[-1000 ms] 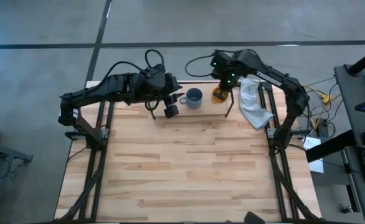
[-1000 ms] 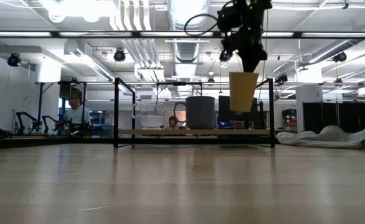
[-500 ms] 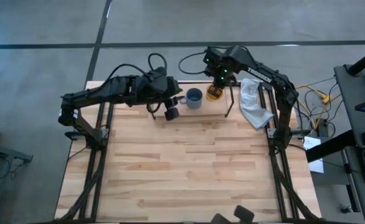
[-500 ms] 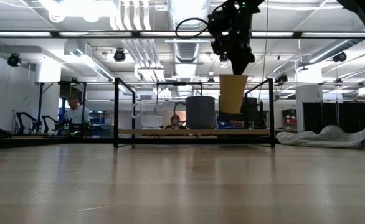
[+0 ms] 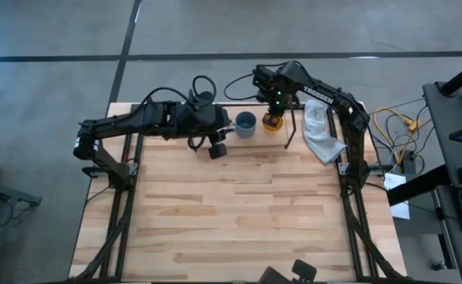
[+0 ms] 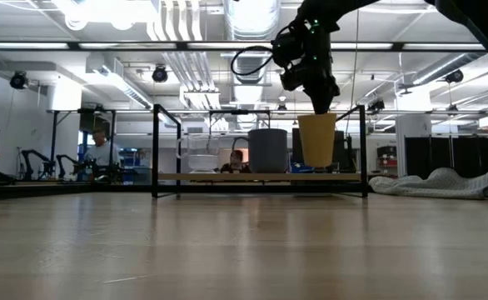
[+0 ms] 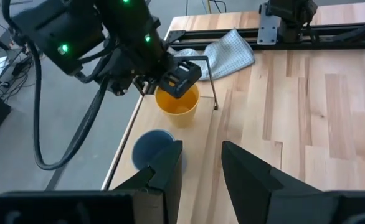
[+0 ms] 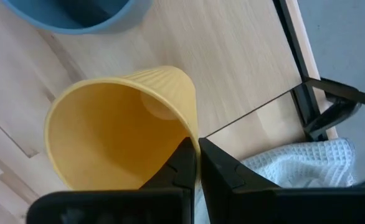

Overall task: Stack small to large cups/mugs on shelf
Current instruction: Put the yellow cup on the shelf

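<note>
The yellow cup (image 6: 317,139) (image 5: 273,121) (image 8: 117,127) hangs under my right gripper (image 6: 321,104) (image 8: 195,149), just over the shelf (image 6: 261,177), a light-wood board with black wire uprights. The grey-blue mug (image 6: 267,150) (image 5: 246,124) (image 7: 152,147) stands on its base on the shelf, left of the yellow cup. The clear glass cup (image 6: 201,154) stands on the shelf left of the mug; my left arm hides it in the high view. My left gripper (image 5: 217,148) (image 7: 201,165) is open and hovers near the shelf's near side. My right gripper pinches the yellow cup's rim (image 8: 194,135) on one side, one finger inside the cup and one outside. The fingers come from above, pointing down. The cup hangs upright below them, its base (image 6: 317,163) a little above the shelf board.
A white cloth (image 5: 322,130) (image 6: 440,183) (image 7: 223,53) lies on the table right of the shelf, beyond its black end upright (image 5: 290,134). The wide wooden tabletop (image 5: 239,213) stretches toward the near edge. A person (image 6: 102,150) shows in the room behind.
My right gripper has carried the yellow cup a little toward the table's left, closer to the mug, then down toward the shelf board; the cup stays upright in the same hold. My left gripper has drifted slightly toward the near edge.
</note>
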Controlling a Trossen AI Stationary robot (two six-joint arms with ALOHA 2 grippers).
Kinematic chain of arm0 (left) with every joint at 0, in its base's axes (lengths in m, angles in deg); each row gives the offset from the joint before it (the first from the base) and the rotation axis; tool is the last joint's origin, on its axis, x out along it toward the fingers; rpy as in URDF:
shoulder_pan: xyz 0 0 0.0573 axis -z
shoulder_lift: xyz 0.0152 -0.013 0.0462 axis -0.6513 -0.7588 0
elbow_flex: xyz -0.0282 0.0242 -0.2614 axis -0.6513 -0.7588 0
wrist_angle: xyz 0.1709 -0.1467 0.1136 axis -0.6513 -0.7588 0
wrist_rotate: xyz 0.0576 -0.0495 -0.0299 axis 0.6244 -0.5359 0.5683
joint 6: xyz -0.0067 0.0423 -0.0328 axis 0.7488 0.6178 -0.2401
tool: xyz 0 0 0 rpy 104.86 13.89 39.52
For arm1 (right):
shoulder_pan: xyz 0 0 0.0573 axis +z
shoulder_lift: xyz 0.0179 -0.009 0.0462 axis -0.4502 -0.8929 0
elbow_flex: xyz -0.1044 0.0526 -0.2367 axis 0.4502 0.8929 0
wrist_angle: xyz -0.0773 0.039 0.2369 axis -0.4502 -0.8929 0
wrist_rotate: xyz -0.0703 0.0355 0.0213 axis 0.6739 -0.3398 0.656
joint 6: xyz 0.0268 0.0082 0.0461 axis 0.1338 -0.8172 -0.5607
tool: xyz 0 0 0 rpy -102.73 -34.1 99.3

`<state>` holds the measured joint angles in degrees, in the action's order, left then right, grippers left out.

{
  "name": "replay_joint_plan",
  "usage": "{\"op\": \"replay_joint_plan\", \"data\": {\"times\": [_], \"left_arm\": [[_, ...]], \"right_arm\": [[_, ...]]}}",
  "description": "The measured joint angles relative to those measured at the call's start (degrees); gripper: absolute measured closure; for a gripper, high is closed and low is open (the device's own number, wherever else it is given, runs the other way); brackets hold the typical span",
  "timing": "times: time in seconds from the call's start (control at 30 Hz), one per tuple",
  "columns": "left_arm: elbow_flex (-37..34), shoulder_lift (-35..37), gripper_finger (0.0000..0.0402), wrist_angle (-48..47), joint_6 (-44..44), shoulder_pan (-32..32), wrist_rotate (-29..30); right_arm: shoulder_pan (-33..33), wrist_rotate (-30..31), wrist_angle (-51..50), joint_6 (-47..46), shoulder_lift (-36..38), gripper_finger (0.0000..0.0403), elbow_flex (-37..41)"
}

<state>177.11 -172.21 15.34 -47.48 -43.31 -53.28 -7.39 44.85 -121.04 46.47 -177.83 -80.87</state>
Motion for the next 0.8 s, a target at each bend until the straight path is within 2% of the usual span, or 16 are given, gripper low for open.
{"op": "replay_joint_plan", "data": {"times": [0.8], "left_arm": [[-0.8,0.0,0.0304,0.0,-0.03,0.56,-0.02]], "right_arm": [[-1.27,-0.04,2.95,0.78,-1.2,0.0394,0.24]]}}
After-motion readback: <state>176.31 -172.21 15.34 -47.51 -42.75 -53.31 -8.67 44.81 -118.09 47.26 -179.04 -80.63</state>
